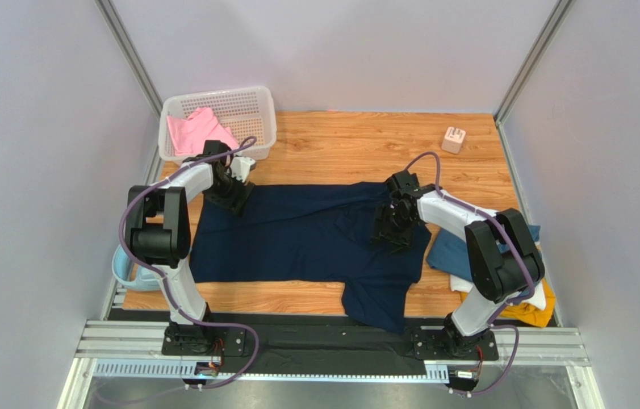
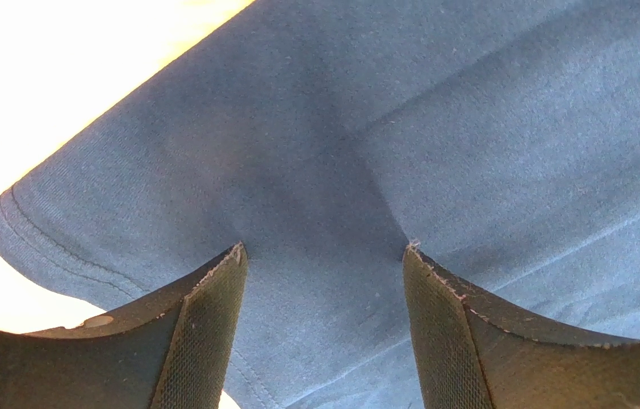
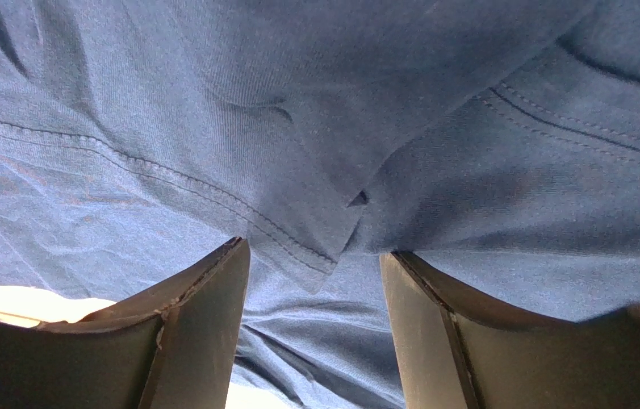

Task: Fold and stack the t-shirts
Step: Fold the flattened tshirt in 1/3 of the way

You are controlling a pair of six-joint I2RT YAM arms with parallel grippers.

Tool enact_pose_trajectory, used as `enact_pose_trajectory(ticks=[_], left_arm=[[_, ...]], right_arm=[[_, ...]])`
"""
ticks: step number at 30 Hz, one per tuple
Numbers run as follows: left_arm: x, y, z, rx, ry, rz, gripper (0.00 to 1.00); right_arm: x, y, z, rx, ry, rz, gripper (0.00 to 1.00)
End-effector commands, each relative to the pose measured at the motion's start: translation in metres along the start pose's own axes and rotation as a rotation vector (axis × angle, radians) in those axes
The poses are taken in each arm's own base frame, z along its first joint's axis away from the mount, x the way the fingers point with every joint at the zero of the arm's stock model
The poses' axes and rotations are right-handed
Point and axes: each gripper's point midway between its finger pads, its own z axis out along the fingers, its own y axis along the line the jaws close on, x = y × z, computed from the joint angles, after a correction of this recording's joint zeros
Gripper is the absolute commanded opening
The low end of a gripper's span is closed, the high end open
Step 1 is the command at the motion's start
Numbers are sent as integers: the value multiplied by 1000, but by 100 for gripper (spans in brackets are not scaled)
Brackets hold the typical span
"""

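The dark navy t-shirt (image 1: pixel 297 234) lies spread across the wooden table, one sleeve hanging over the front edge. My left gripper (image 1: pixel 233 194) is open, its tips pressed on the shirt's far left corner; the navy cloth (image 2: pixel 315 170) fills the left wrist view. My right gripper (image 1: pixel 391 228) is open on the shirt's right part, over a hemmed fold (image 3: pixel 315 247). The pink t-shirt (image 1: pixel 197 132) lies in the white basket (image 1: pixel 259 102). The teal t-shirt (image 1: pixel 455 251), a white one (image 1: pixel 536 298) and the mustard one (image 1: pixel 530 315) lie piled at the right edge.
A small pink and white cube (image 1: pixel 454 139) sits at the far right of the table. A light blue object (image 1: pixel 120 262) lies at the left edge beside the left arm. Grey walls close in both sides.
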Motion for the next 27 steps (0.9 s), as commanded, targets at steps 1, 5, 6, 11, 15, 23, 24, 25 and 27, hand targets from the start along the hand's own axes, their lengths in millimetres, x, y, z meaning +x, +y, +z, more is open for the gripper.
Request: enact_pose_trajectory(ticks=[1, 5, 6, 11, 15, 23, 24, 25, 27], left_arm=[[2, 6, 7, 5, -17, -44, 73], [3, 5, 5, 10, -22, -40, 73], [4, 4, 4, 12, -23, -39, 73], [1, 4, -1, 9, -40, -33, 73], [0, 3, -2, 14, -42, -36, 73], [2, 1, -4, 21, -44, -36, 73], [2, 0, -4, 25, -44, -36, 73], [0, 0, -6, 23, -49, -35, 73], [0, -2, -7, 31, -53, -38, 73]], right_arm=[[-22, 13, -4, -25, -63, 1, 63], [-16, 15, -18, -40, -63, 2, 62], [-15, 15, -23, -43, -68, 4, 62], [-10, 20, -39, -83, -100, 19, 62], [-6, 20, -29, -95, -67, 39, 62], [-6, 22, -17, -91, -56, 42, 61], [-6, 22, -16, -90, -58, 40, 61], [-6, 22, -16, -88, -58, 41, 61], [-7, 22, -14, -87, -59, 45, 61]])
